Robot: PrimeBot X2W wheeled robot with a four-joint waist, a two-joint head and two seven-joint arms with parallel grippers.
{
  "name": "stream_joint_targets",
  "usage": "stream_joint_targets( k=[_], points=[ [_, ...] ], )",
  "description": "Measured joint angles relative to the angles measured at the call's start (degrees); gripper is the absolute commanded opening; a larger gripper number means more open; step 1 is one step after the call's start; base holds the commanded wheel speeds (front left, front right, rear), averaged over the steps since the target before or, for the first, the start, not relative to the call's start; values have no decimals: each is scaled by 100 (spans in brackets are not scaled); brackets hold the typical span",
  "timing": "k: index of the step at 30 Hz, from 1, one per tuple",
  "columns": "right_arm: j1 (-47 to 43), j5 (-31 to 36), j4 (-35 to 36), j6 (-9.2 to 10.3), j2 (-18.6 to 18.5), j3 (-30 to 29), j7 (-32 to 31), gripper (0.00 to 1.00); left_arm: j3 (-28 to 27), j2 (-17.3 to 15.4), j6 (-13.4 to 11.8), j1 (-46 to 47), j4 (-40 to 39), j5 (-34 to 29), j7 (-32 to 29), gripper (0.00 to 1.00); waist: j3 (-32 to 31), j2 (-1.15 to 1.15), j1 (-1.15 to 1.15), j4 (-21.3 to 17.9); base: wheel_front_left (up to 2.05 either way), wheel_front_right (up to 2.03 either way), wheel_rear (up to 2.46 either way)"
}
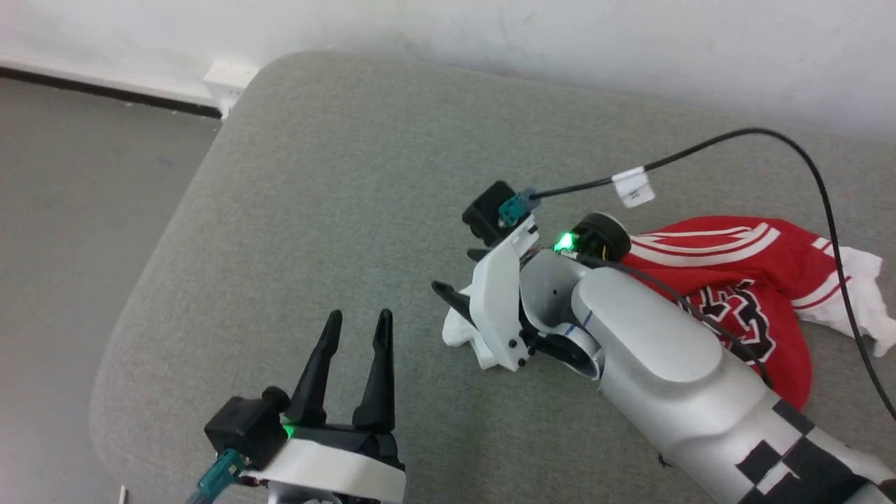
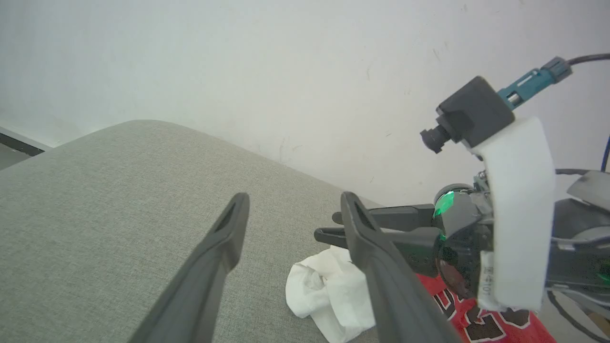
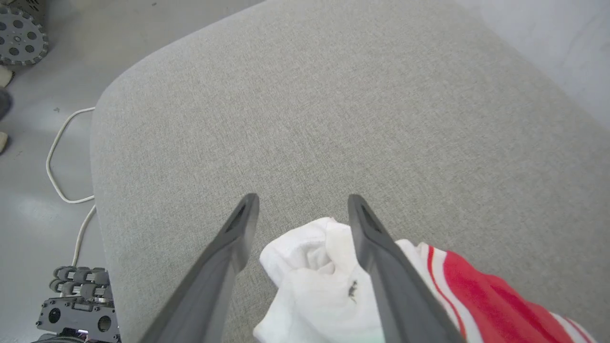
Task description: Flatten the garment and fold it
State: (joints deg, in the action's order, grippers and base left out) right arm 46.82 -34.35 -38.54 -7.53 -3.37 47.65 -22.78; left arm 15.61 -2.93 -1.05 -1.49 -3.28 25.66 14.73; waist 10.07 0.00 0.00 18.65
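Observation:
The garment (image 1: 735, 280), a red jersey with white striped trim and black lettering, lies crumpled on the grey cushion (image 1: 336, 210) at the right. One white sleeve (image 3: 310, 267) sticks out to the left, bunched up. My right gripper (image 3: 302, 200) is open just above this sleeve, one finger on each side of it, gripping nothing. In the head view the right gripper (image 1: 453, 271) points left, and its arm covers the middle of the jersey. My left gripper (image 1: 357, 329) is open and empty at the lower left, well clear of the cloth. The left wrist view shows the sleeve (image 2: 324, 295) under the right gripper (image 2: 326, 226).
A pale wall (image 1: 560, 35) runs behind the cushion. Grey floor (image 1: 84, 210) lies beyond the rounded left edge. My arm's black cable (image 1: 826, 203) arcs over the jersey. A white cord (image 3: 57, 162) and a wheeled base (image 3: 76, 305) are on the floor.

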Motion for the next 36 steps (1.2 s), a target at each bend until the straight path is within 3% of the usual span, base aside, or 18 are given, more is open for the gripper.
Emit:
stream_joint_targets(
  k=[5,9,13,16,19,22,25,29,36],
  points=[
    [0,-186,445,-1,-269,-599,513,100,-69,1,-1,-154,-19,-77,-1,100,-248,0,-1,-259,0,0,0],
    [-348,194,798,0,-660,-1640,1193,100,-148,1,-1,-258,-76,-134,0,100,-405,0,-1,-495,0,0,0],
    [-1280,906,1434,0,-865,-2961,1705,100,-235,1,0,-368,-146,-181,0,100,-514,0,-1,-726,0,0,0],
    [-2288,1475,2293,0,-700,-4068,1967,100,-270,2,1,-402,-183,-200,0,100,-563,0,-1,-880,0,0,0],
    [-3405,2111,3423,0,-265,-5094,2180,100,-303,2,2,-404,-237,-203,0,100,-576,0,-1,-1010,0,0,0],
    [-4462,2622,4433,0,-3,-5756,2421,100,-344,2,2,-409,-310,-213,0,100,-555,0,-1,-1111,0,0,0],
    [-5265,2507,4908,0,19,-6058,2641,100,-391,2,3,-454,-325,-260,0,100,-512,0,0,-1204,0,0,0],
    [-5944,2078,4859,1,30,-6236,2925,100,-456,2,-1,-560,-265,-276,0,100,-458,0,0,-1322,0,0,0],
    [-5998,1968,4812,0,31,-6270,3210,100,-510,-40,45,-458,37,-475,-70,100,-373,0,0,-1477,0,0,0]
  ],
)
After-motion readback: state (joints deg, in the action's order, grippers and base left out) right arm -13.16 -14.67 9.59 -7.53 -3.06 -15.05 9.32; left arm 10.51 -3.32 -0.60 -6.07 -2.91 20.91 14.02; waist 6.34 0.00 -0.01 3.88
